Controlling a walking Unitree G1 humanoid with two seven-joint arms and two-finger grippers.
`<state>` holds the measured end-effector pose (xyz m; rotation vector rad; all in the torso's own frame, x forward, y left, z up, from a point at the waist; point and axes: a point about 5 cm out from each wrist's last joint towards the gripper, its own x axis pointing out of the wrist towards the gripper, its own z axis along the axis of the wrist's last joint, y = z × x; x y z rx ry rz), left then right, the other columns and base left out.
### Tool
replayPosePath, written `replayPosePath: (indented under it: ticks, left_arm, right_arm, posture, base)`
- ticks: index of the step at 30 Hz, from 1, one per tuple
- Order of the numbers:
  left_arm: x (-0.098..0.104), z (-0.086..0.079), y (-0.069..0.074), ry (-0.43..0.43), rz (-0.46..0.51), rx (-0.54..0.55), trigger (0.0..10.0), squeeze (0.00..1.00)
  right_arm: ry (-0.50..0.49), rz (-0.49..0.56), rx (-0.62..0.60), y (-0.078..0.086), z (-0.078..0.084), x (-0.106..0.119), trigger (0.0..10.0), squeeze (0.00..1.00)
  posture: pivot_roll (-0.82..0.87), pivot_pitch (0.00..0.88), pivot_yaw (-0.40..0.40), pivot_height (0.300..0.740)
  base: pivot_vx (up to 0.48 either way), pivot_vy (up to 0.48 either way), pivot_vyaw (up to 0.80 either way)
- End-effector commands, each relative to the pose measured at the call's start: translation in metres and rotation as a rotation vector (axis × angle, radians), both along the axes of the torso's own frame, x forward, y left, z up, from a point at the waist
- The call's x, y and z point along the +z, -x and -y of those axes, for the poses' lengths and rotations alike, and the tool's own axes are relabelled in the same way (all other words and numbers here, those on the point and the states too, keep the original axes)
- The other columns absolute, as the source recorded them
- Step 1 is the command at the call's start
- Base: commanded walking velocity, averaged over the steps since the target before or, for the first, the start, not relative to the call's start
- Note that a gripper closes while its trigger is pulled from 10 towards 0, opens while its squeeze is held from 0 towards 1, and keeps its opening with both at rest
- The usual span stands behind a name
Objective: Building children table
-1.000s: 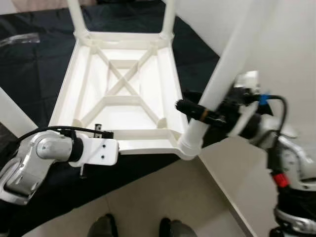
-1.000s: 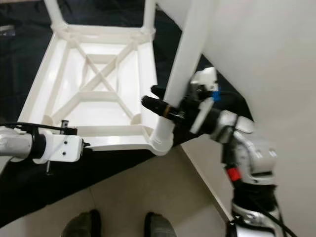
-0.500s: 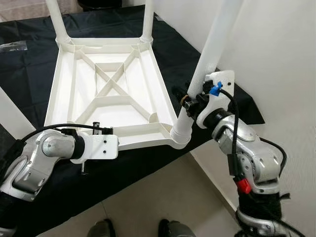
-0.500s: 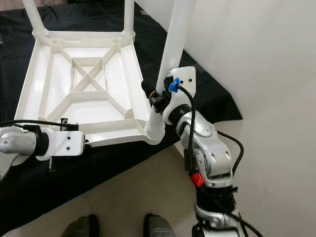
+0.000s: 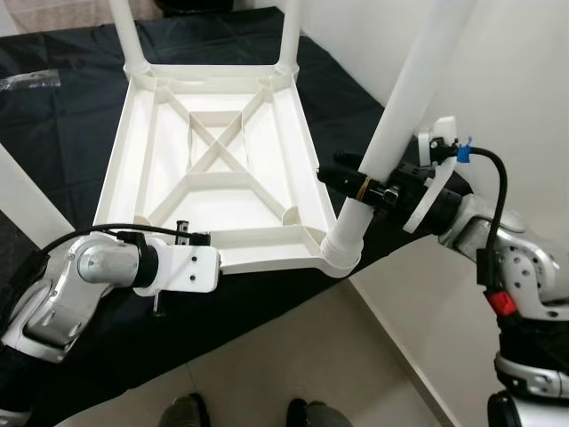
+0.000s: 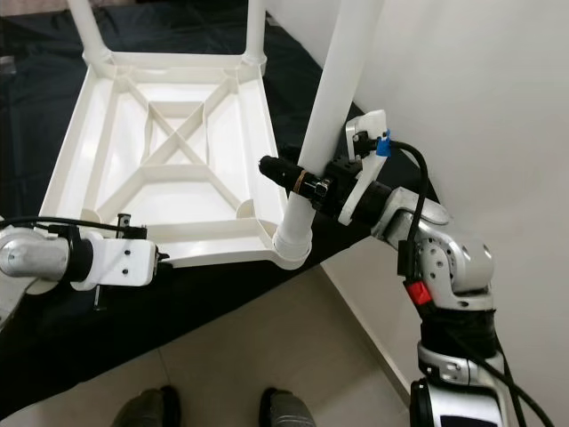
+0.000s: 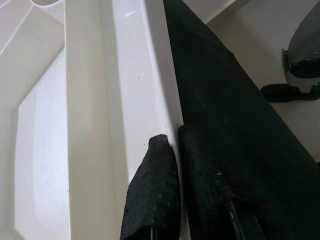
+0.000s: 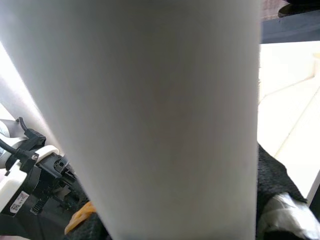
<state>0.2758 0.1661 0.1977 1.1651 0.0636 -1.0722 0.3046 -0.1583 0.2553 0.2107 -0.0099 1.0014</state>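
- I have the white plastic table [image 5: 222, 169] lying upside down on a black cloth [image 5: 62, 116], its ribbed underside facing up; two legs stand in the far corners, one at the far left [image 5: 129, 36] and one at the far right [image 5: 291, 31]
- My right gripper [image 5: 360, 185] sits at the near right corner; its black fingers [image 6: 289, 173] are clamped around the white leg [image 5: 404, 98], low on the tube; the leg's foot is in the corner socket [image 5: 342, 253] and the tube leans up and to the right
- My left gripper [image 7: 175, 145] is at the table's near edge; one finger [image 7: 152, 190] lies on the white rim, the other [image 7: 210, 190] on the cloth side, so the rim is pinched between them
- Another white leg [image 5: 27, 200] crosses the left edge of my head view; the robot's feet [image 5: 187, 414] stand on pale floor tiles [image 5: 293, 356]
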Motion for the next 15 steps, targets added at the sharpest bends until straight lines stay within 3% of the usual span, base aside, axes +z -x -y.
replayPosePath:
  ticks: [1,2,3,4,6,7,8,10,11,12,13,15]
  left_arm:
    - [0.012,0.013,-0.003,0.062,0.118,-0.006,10.0,0.00]
    - [0.012,0.013,-0.003,0.062,0.118,-0.006,10.0,0.00]
    - [0.012,0.013,-0.003,0.062,0.118,-0.006,10.0,0.00]
    - [0.012,0.012,-0.002,0.061,0.118,-0.007,10.0,0.00]
    - [0.012,0.012,-0.002,0.061,0.118,-0.007,10.0,0.00]
    - [0.013,0.012,-0.002,0.061,0.119,-0.007,10.0,0.00]
    - [0.013,0.012,-0.002,0.061,0.121,-0.007,10.0,0.00]
    - [0.013,0.012,-0.002,0.061,0.121,-0.007,10.0,0.00]
    - [0.013,0.012,-0.002,0.061,0.123,-0.007,10.0,0.00]
    - [0.013,0.013,-0.002,0.062,0.123,-0.007,10.0,0.00]
    - [0.013,0.014,-0.002,0.063,0.122,-0.007,10.0,0.00]
    - [0.013,0.014,-0.002,0.063,0.121,-0.008,10.0,0.00]
  right_arm:
    - [-0.124,0.127,0.663,0.033,-0.043,0.011,0.0,0.00]
    - [-0.124,0.127,0.663,0.033,-0.043,0.011,0.0,0.00]
    - [-0.070,0.154,0.544,0.026,-0.050,0.009,0.0,0.00]
    - [-0.008,0.108,0.334,0.010,-0.059,0.002,0.0,0.00]
    - [-0.008,0.108,0.334,0.010,-0.059,0.002,0.0,0.00]
    - [0.105,0.130,0.139,0.000,-0.068,-0.005,0.0,0.00]
    - [0.150,0.090,-0.085,-0.009,-0.074,-0.011,0.0,0.00]
    - [0.150,0.090,-0.085,-0.009,-0.074,-0.011,0.0,0.00]
    - [0.201,0.043,-0.307,-0.014,-0.074,-0.018,0.0,0.00]
    - [0.217,0.006,-0.453,-0.013,-0.075,-0.025,0.0,0.00]
    - [0.220,-0.022,-0.544,-0.013,-0.076,-0.029,0.0,0.00]
    - [0.221,-0.028,-0.581,-0.013,-0.077,-0.031,0.0,0.00]
  posture:
    - [-0.06,0.134,-0.148,0.740]
    - [-0.06,0.134,-0.148,0.740]
    - [-0.06,0.133,-0.149,0.740]
    - [-0.06,0.133,-0.152,0.740]
    - [-0.06,0.133,-0.152,0.740]
    - [-0.06,0.132,-0.152,0.740]
    - [-0.05,0.135,-0.152,0.740]
    - [-0.05,0.135,-0.152,0.740]
    - [-0.05,0.134,-0.150,0.740]
    - [-0.05,0.134,-0.150,0.740]
    - [-0.04,0.135,-0.151,0.740]
    - [-0.04,0.135,-0.151,0.740]
  base:
    - [0.000,0.000,0.00]
    - [0.000,0.000,0.00]
    - [0.000,0.000,0.00]
    - [0.000,0.000,0.00]
    - [0.000,0.000,0.00]
    - [0.000,0.000,0.00]
    - [0.000,0.000,0.00]
    - [0.000,0.000,0.00]
    - [0.000,0.000,0.00]
    - [0.000,0.000,0.00]
    - [0.000,0.000,0.00]
    - [0.000,0.000,0.00]
